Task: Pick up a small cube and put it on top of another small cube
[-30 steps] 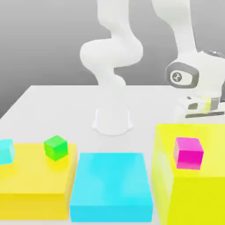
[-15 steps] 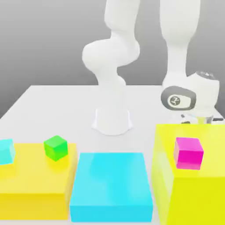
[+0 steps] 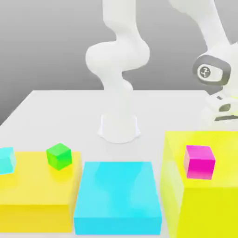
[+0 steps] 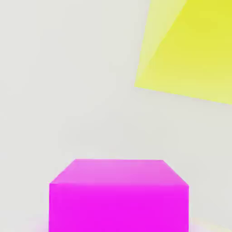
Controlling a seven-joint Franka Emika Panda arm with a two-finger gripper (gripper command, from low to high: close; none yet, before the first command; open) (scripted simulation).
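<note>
A small magenta cube (image 3: 200, 161) sits on top of the tall yellow block (image 3: 204, 204) at the exterior view's right. On the low yellow block (image 3: 37, 190) at the left rest a small green cube (image 3: 59, 155) and a small cyan cube (image 3: 6, 159), the latter at the frame's edge. My gripper (image 3: 222, 110) hangs behind the tall yellow block's far edge, near the exterior view's right border. In the hand view a magenta cube (image 4: 118, 195) looms close to the camera over the white table, with a yellow block (image 4: 190, 50) beyond it.
A large cyan block (image 3: 118, 195) lies between the two yellow blocks. The arm's white base (image 3: 119, 125) stands mid-table behind them. White table surface (image 3: 69, 111) stretches around the base.
The hand dipped low behind the tall yellow block, then rose and shifted toward the exterior view's right. The cubes on the blocks stayed put.
</note>
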